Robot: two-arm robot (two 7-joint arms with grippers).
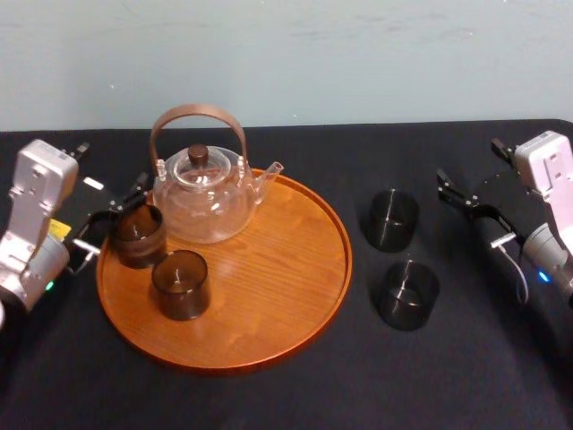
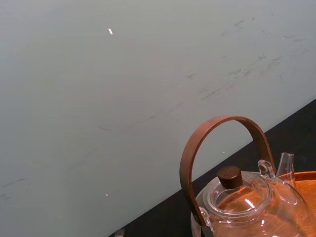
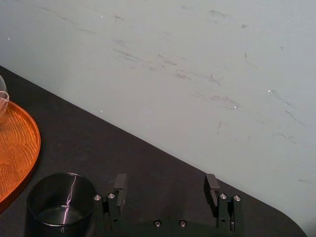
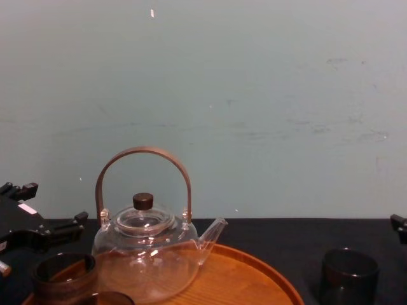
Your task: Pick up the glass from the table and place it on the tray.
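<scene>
Right pincer (image 3: 165, 183) is spread wide, the glass (image 3: 61, 202) upright just beside it, toward the tray (image 3: 19, 148). Right arm's nearer! Left pincer (image 1: 109, 219) hovers at the tray's rim; grip, wide open.

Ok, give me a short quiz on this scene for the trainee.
1. How many glasses stand on the tray, and how many on the table?
2. True or false: the left gripper is over the glasses on the table.
3. Pick one. The right gripper is: a) open, b) shut on a glass, c) shut on the teapot.

Key
1. Two on the tray, two on the table.
2. False: it is at the tray's left edge, by a glass.
3. a
</scene>
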